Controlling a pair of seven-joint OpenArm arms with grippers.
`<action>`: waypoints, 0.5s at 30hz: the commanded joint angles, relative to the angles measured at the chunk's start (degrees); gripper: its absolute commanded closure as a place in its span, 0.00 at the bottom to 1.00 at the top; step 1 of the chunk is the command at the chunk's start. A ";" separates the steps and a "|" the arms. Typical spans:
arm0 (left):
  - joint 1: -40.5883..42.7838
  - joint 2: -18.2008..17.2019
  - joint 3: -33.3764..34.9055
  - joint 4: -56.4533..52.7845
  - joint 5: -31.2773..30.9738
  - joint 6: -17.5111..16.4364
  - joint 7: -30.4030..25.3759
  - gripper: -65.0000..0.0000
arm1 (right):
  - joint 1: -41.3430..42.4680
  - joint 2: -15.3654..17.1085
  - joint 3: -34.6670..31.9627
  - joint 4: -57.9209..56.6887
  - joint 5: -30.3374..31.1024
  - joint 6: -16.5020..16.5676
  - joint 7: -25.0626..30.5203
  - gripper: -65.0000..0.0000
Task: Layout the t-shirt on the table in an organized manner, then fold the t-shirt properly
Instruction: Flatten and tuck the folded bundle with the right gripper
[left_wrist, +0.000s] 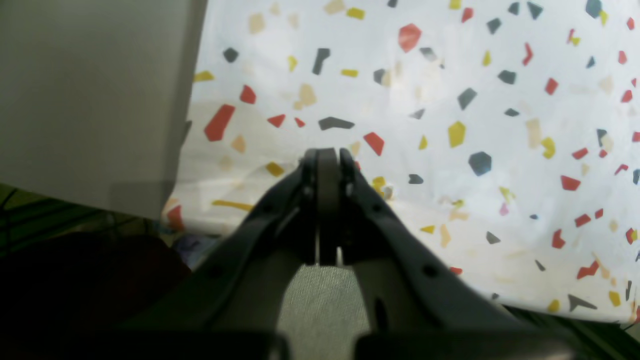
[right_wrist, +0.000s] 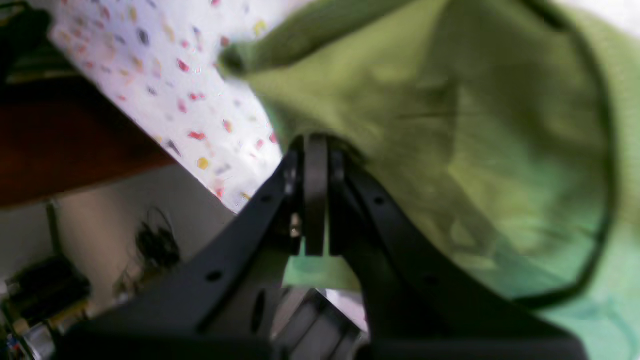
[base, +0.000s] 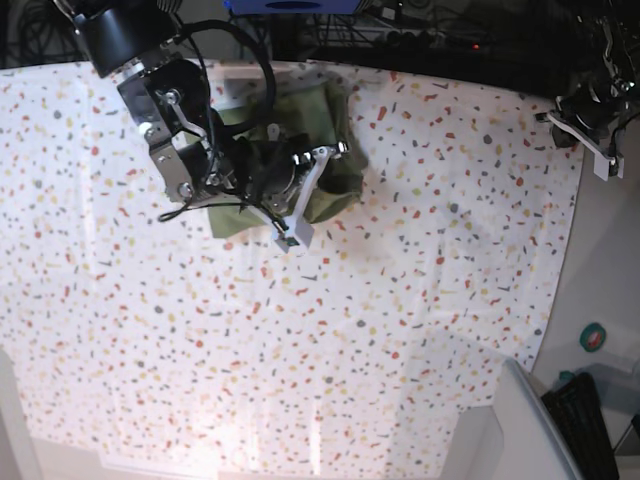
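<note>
Past the far edge of the patterned surface lies a dark strip of tangled cables (base: 420, 35). At the lower right stands a pale grey bin (base: 530, 425) beside a black object and a teal roll of tape (base: 594, 338). Bright light washes the near area. A reddish-brown panel (right_wrist: 65, 145) shows off to one side.

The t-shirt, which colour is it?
Olive green t-shirt, plain; right wrist view shows it best.
</note>
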 joint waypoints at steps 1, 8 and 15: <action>0.07 -0.88 -0.38 1.09 -0.56 -0.29 -0.87 1.00 | 1.84 -1.16 -1.55 0.06 0.73 0.37 0.72 1.00; 0.07 -1.06 -0.38 0.83 -0.56 -0.29 -0.87 1.00 | 2.19 -0.63 -4.45 4.37 0.91 0.37 0.19 1.00; -0.20 -1.06 -0.38 0.83 -0.56 -0.29 -0.87 1.00 | -2.11 3.59 3.02 16.15 0.82 0.37 0.63 1.00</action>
